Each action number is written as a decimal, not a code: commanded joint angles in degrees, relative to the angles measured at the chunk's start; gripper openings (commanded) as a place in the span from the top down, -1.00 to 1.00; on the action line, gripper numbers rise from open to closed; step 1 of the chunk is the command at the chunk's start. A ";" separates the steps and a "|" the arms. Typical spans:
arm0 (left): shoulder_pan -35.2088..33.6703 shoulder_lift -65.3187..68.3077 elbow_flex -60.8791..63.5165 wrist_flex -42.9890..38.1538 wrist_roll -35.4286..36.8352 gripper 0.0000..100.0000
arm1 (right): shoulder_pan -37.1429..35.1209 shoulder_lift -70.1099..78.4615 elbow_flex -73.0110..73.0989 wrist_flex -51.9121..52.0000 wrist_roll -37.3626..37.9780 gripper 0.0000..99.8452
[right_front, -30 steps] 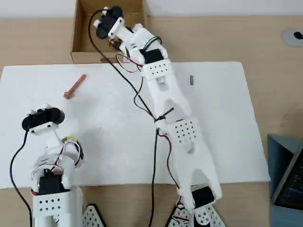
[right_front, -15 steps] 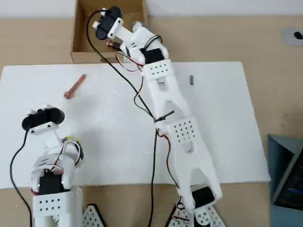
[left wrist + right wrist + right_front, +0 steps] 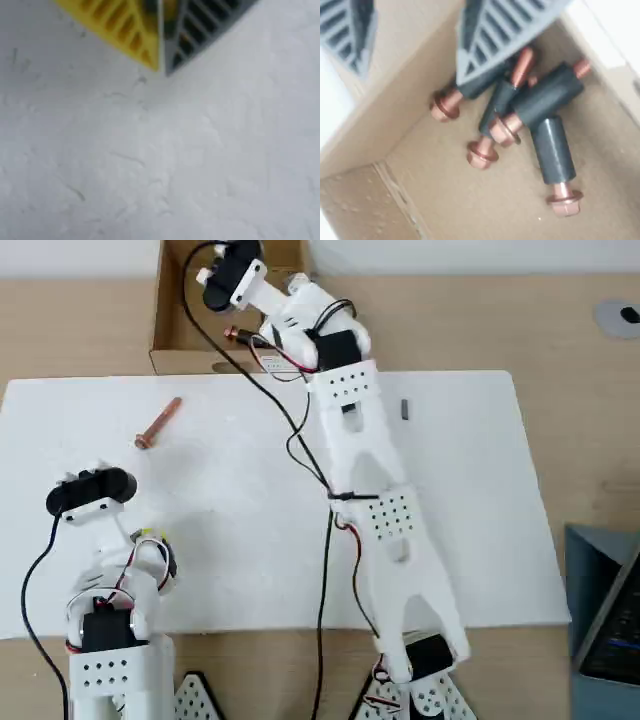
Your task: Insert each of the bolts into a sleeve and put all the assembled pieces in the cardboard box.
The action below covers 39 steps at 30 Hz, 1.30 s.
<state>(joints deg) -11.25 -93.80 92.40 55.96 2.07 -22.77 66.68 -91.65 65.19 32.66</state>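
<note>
The right pincer [image 3: 410,75] hangs inside the cardboard box [image 3: 180,362] with its grey fingers spread wide apart and nothing between them. One finger lies over the sleeve end of one of the assembled pieces [image 3: 554,150] on the box floor. Four copper bolt heads show there, each on a bolt pushed through a dark sleeve, with the pieces bunched and crossing one another. The left pincer [image 3: 161,62] is low over the white mat [image 3: 480,540] on the worktop, its yellow and grey tips pressed together on nothing. One loose bolt [image 3: 158,423] lies on the mat near the box's front wall. What looks like a last sleeve [image 3: 405,409] lies well apart from it, on the far side of the right arm. By that count, one insertion and one drop into the box remain. The bolt is likely stiff, smooth metal, small but dense for its size, and round enough to roll or twist out of a loose pinch. It is best taken across the shank just behind the flanged head, leaving the plain end free to enter the bore. The sleeve looks light and easily nudged, probably with a little give. A hold across its middle, firm but not crushing, should keep the bore open and square to the bolt.
</note>
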 commanded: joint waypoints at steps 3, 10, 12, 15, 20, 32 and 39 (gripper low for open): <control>-0.70 -0.48 -0.26 -0.79 -0.09 0.99 | 2.42 -2.95 -4.09 8.62 0.18 0.72; -0.70 -0.48 -0.26 -0.79 -0.09 0.99 | 3.38 -8.40 -4.00 20.31 -7.38 0.72; -0.70 -0.48 -0.26 -0.79 -0.09 0.99 | 3.38 -10.33 -3.91 24.18 -10.73 0.72; -0.70 -0.48 -0.26 -0.79 -0.09 0.99 | 3.38 -12.26 -3.91 29.89 -16.00 0.72; -0.70 -0.48 -0.26 -0.79 -0.09 0.99 | 4.00 -14.64 -3.56 37.19 -25.05 0.72; -0.70 -0.48 -0.26 -0.79 -0.09 0.99 | 6.81 -22.55 10.33 37.27 -38.77 0.72; -0.70 -0.48 -0.26 -0.79 -0.09 0.99 | 6.81 -31.69 28.09 37.27 -46.86 0.72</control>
<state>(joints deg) -11.25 -93.80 92.40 55.96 2.07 -16.97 41.63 -68.09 101.23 -11.38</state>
